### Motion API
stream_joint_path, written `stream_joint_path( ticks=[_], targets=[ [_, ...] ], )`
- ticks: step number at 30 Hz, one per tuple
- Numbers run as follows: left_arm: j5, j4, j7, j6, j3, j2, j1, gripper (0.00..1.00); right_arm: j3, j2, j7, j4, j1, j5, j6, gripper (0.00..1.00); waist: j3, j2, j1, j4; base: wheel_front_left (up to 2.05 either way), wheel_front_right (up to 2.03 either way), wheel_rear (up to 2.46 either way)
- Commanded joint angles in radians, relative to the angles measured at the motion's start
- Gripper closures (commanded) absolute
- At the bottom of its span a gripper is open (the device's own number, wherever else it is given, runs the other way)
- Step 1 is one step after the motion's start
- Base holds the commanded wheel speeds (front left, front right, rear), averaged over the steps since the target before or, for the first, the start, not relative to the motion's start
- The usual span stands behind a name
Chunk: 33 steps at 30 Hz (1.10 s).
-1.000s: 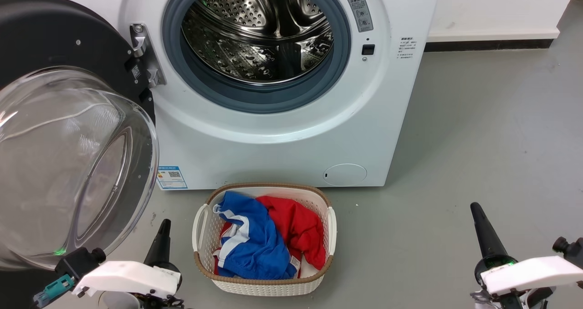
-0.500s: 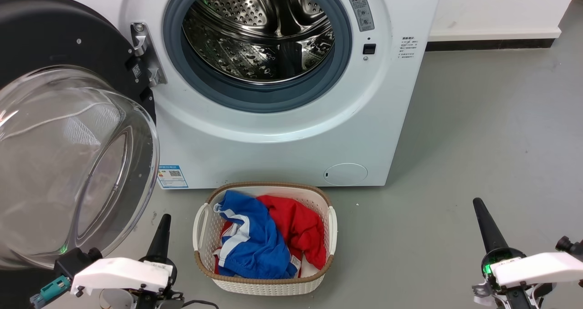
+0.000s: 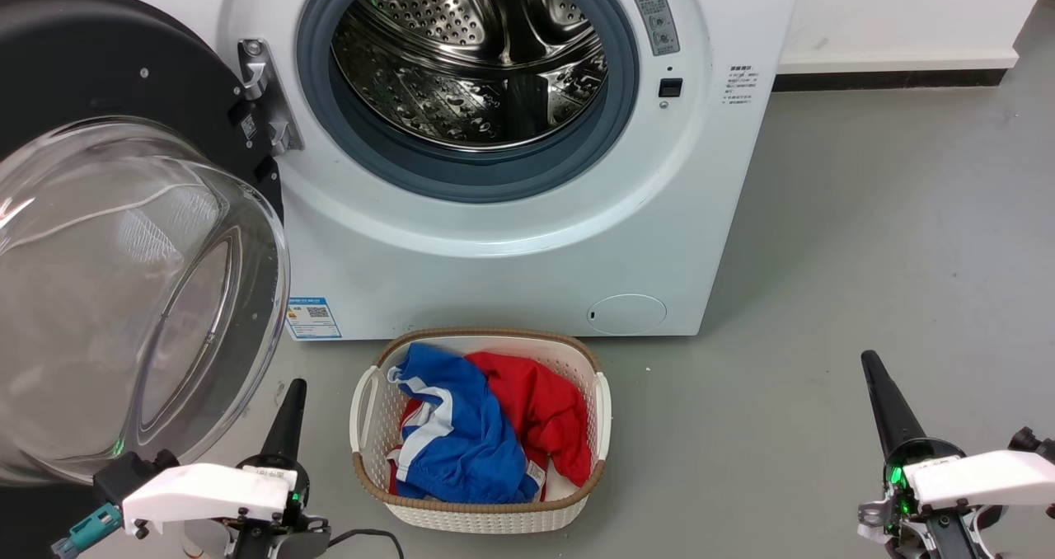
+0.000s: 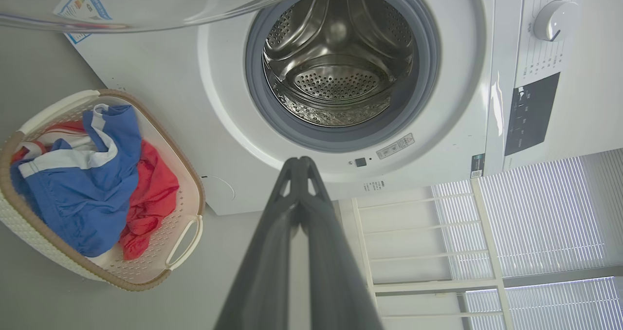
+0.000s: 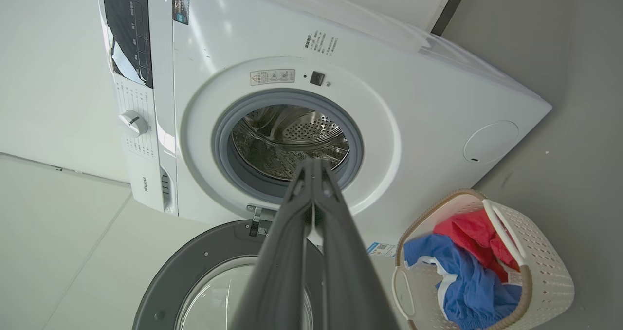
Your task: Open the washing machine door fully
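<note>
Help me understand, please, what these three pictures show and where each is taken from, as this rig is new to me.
This two-armed wheeled robot faces a white washing machine. The head view looks down from its head: the left gripper shows lower left, the right gripper lower right. The other two come from wrist cameras looking along each gripper's fingers, so they appear tilted. Both grippers are shut and hold nothing. The washing machine door, a black ring around a glass bowl, stands swung open on the left. On the grey floor stands a white basket with a blue garment and a red garment.
</note>
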Motion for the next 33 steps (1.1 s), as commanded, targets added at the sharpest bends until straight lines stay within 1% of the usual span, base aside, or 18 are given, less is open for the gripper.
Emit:
stream_joint_path(
  ticks=[1, 33],
  targets=[
    [-0.017, -0.001, 0.007, -0.009, 0.009, -0.001, -0.023, 1.0, -0.003, -0.004, 0.003, -0.001, -0.022, 0.02, 0.0, 1.0, 0.0, 0.0, 0.0, 0.0, 0.0, 0.0, 0.0],
    [-0.213, 0.033, 0.067, -0.075, 0.089, -0.056, -0.047, 1.0, -0.027, 0.002, 0.036, 0.046, -0.057, 0.266, 0.0, 1.0, 0.005, 0.0, 0.0, 0.005, 0.0, 0.0, 0.0]
  ],
)
